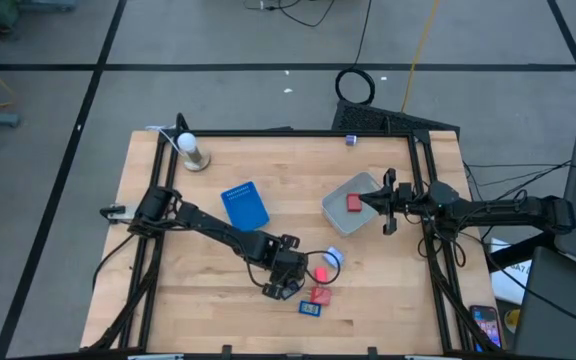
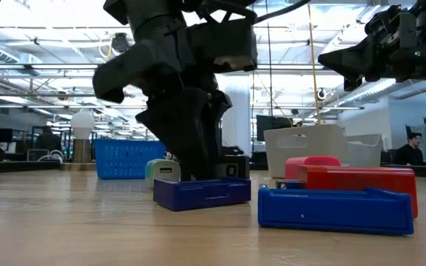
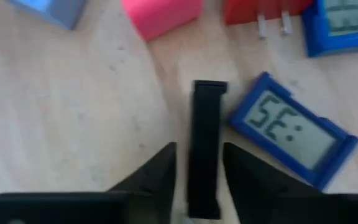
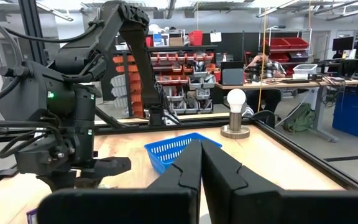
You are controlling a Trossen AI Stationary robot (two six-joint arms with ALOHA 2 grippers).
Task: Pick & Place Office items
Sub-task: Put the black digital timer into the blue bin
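My left gripper (image 1: 286, 283) is low over the near middle of the table, among the office items, and is closing on a dark flat piece (image 3: 205, 124). Around it lie a blue clock with a grey display (image 3: 294, 130), a second blue clock (image 3: 340, 22), a pink block (image 1: 320, 272), a red block (image 1: 320, 295) and a light-blue block (image 1: 333, 257). My right gripper (image 1: 376, 203) is shut and hovers over the clear tub (image 1: 340, 192), which holds one red block (image 1: 353, 203). My left gripper has the dark flat piece between its two fingers (image 3: 163, 171), which come from above, pointing down. The piece lies along the fingers, thin edge toward the camera, and its far end (image 3: 210, 90) sticks out past the fingertips. Whether that end rests on the table, I cannot tell.
A blue rectangular tray (image 1: 245, 205) lies left of centre. A bulb on a round base (image 1: 190, 150) stands at the far left corner. Black frame rails (image 1: 423, 190) run along the table's sides. Bare wood stretches along the near left.
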